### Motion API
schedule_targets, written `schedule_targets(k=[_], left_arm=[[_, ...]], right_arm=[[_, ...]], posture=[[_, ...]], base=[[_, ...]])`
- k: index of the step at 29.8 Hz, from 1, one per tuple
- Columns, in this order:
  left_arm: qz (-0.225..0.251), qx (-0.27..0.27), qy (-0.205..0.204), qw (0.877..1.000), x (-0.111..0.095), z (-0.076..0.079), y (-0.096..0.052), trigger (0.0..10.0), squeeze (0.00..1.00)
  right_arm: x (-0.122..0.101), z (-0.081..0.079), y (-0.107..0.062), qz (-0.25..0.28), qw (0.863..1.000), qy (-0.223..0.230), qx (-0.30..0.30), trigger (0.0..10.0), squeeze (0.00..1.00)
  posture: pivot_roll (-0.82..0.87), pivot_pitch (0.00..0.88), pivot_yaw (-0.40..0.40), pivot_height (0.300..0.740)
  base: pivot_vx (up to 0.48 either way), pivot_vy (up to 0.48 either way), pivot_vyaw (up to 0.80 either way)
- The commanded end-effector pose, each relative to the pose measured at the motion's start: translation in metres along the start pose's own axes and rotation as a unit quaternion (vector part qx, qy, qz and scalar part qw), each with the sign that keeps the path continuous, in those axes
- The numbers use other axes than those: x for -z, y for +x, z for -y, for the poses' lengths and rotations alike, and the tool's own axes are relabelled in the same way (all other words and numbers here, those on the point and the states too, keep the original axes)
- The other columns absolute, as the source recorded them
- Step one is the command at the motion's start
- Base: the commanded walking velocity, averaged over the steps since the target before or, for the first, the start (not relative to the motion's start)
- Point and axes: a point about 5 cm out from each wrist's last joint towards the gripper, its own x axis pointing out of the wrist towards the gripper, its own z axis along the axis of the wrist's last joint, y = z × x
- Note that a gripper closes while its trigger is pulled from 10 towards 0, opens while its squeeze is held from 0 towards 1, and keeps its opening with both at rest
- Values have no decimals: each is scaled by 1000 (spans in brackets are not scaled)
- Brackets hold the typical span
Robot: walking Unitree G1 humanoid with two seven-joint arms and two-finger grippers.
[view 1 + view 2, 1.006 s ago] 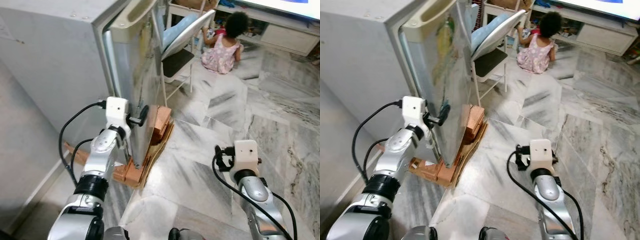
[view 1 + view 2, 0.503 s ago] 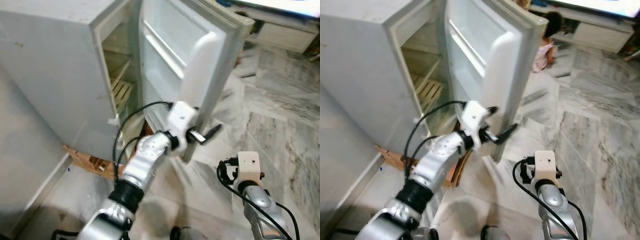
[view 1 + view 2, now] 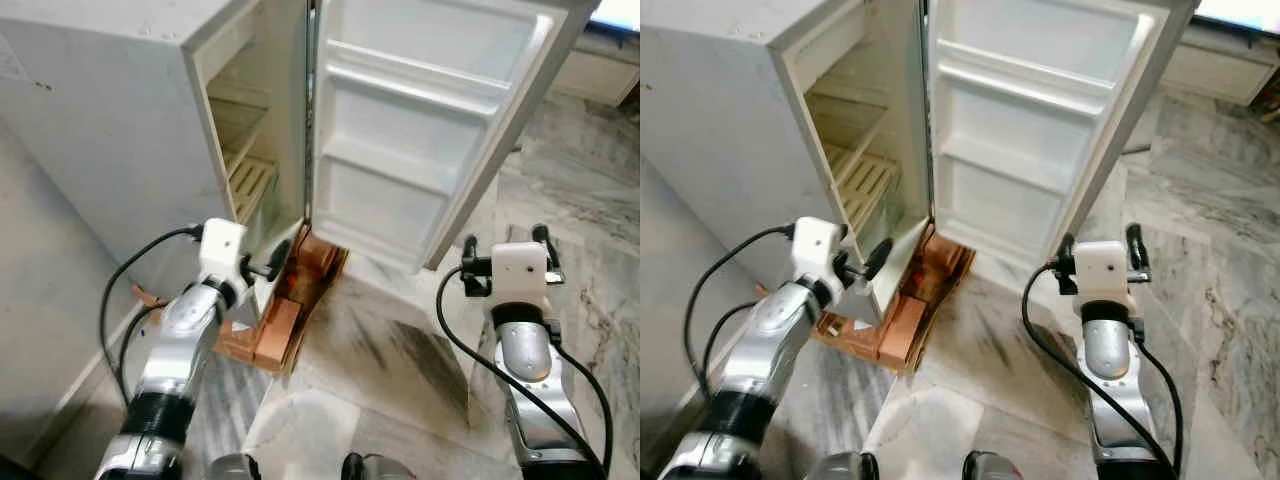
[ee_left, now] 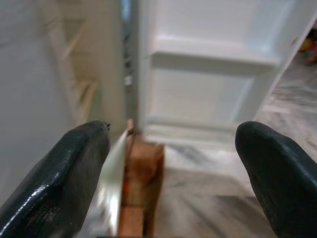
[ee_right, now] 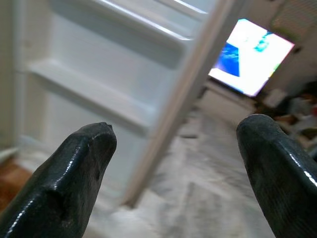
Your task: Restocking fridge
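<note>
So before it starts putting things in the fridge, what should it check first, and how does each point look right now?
1. Fridge door swung wide open: ok.
2. Shelves inside the fridge free to take items: the visible part looks bare, the rest cannot tell.
3. Left gripper open and holding nothing: ok.
4. Right gripper open and holding nothing: ok.
5. Something to restock within reach: not ok, no food or bottles in sight.
6. Footing near the bricks under the fridge: cannot tell, the robot's feet are barely in view.
</note>
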Motion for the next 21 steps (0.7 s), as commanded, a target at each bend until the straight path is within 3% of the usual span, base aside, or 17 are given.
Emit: schedule_targets(k=[1,3,5,10,14,21], left_arm=[[10,-18,-2,1000,-4,-4,-9,10000,0],[10,-25,-9,1000,-2,-5,-14,10000,0],[3,-39,-15,999,5,-7,-26,10000,0],[-6,-45,-15,999,11,-5,-34,10000,0],[-11,-48,-20,999,11,-2,-38,10000,0],[10,-46,-24,999,0,5,-37,10000,0]], right_arm=[[8,-4,0,-25,998,61,-15,10000,0],[8,-6,0,-31,996,87,-18,10000,0],[8,-16,0,-45,985,158,-46,10000,0],[3,-29,-1,-46,971,217,-91,10000,0],[-2,-32,0,-38,966,232,-107,10000,0],[-4,-27,2,-38,968,227,-103,10000,0]], posture=[[67,124,-27,740],[69,118,-28,740],[72,118,-30,740],[74,117,-33,740],[72,116,-34,740],[80,120,-44,740]], base=[[0,0,0],[0,0,0],[0,-472,0],[0,-384,0],[0,0,0],[0,-480,0]])
